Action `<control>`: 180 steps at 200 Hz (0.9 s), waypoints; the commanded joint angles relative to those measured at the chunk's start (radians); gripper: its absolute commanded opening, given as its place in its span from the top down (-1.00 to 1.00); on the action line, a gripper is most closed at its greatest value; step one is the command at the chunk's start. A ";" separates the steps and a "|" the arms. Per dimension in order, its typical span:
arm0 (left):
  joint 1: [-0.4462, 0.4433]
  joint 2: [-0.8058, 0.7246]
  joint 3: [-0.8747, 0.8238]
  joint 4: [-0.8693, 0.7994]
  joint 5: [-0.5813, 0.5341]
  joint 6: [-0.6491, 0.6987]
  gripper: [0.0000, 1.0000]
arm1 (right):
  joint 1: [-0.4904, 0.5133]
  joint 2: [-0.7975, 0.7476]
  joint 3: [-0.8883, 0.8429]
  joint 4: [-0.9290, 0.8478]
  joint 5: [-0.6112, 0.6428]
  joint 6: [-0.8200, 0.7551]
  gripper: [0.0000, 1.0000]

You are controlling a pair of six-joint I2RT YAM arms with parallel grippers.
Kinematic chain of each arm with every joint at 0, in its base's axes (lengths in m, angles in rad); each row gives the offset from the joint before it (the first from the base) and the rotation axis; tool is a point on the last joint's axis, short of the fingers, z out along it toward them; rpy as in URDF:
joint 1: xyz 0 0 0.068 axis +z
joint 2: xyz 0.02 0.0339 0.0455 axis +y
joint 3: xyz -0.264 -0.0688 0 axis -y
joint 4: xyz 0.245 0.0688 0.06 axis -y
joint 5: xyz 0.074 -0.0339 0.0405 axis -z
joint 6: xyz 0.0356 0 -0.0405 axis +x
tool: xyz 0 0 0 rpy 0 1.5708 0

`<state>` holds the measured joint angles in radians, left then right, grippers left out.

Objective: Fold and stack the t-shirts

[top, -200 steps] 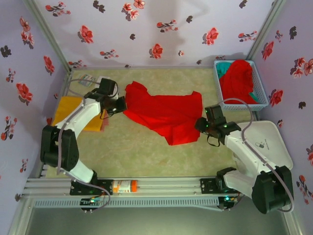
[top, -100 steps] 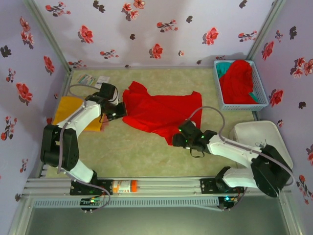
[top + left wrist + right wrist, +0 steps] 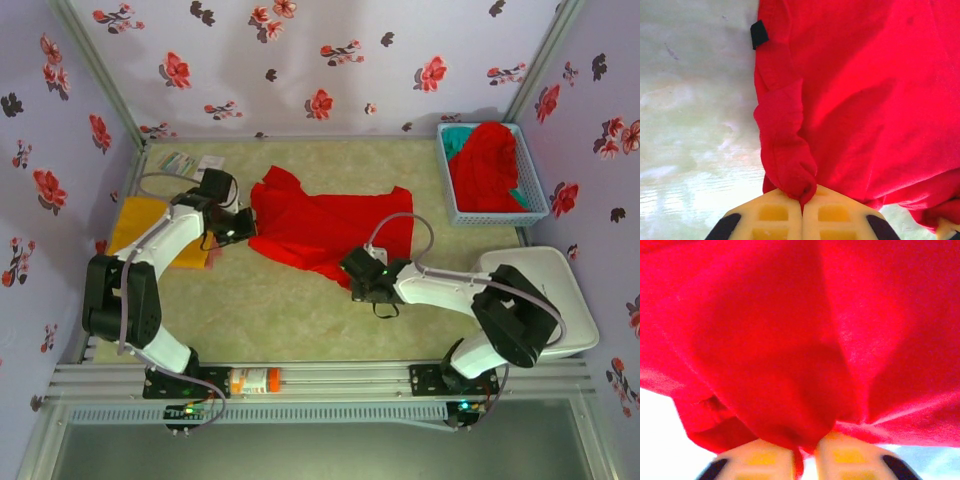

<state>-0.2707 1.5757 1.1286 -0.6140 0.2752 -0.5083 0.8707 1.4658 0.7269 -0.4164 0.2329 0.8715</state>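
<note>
Clearly, the red t-shirt (image 3: 330,225) lay spread but rumpled across the middle of the table (image 3: 280,320), one sleeve pointing toward the back wall and its near edge drawn to a point. That shape fitted the two grippers at it. At the shirt's left edge, the left gripper (image 3: 245,228) had its yellow pads pressed together on a bunched fold of cloth (image 3: 790,170), which seemed meant to anchor that side. At the near corner, the right gripper (image 3: 352,282) was still closing on a pinch of red fabric, and cloth draped over its fingers (image 3: 760,457) in the wrist view. Once both ends were held, the likely aim was to pull the cloth taut and flat before folding it.

Off to the left, an orange-yellow t-shirt (image 3: 140,225) lay flat near the table's edge, probably the start of the stack. In the far right corner, the blue basket (image 3: 533,208) held another red t-shirt (image 3: 487,160) heaped over a teal t-shirt (image 3: 458,138), apparently waiting their turn.
</note>
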 commanded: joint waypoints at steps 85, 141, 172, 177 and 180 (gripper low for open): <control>0.086 -0.220 -0.019 -0.188 0.013 0.033 0.96 | -0.327 -0.710 -0.032 -0.500 0.324 -0.039 1.00; 0.126 -0.225 -0.052 -0.264 0.013 0.080 0.88 | -0.371 -0.938 -0.063 -0.556 0.400 -0.030 0.71; 0.126 -0.166 -0.079 -0.276 0.012 0.113 0.56 | -0.371 -0.963 -0.083 -0.528 0.404 -0.042 0.25; 0.126 -0.155 -0.081 -0.274 0.007 0.115 0.45 | -0.371 -0.959 -0.085 -0.514 0.396 -0.055 0.14; 0.126 -0.148 -0.081 -0.274 0.000 0.117 0.36 | -0.371 -0.956 -0.086 -0.506 0.391 -0.061 0.08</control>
<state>-0.1539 1.3766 1.0687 -0.8471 0.2890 -0.4393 0.5053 0.5117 0.6605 -0.9306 0.5861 0.8345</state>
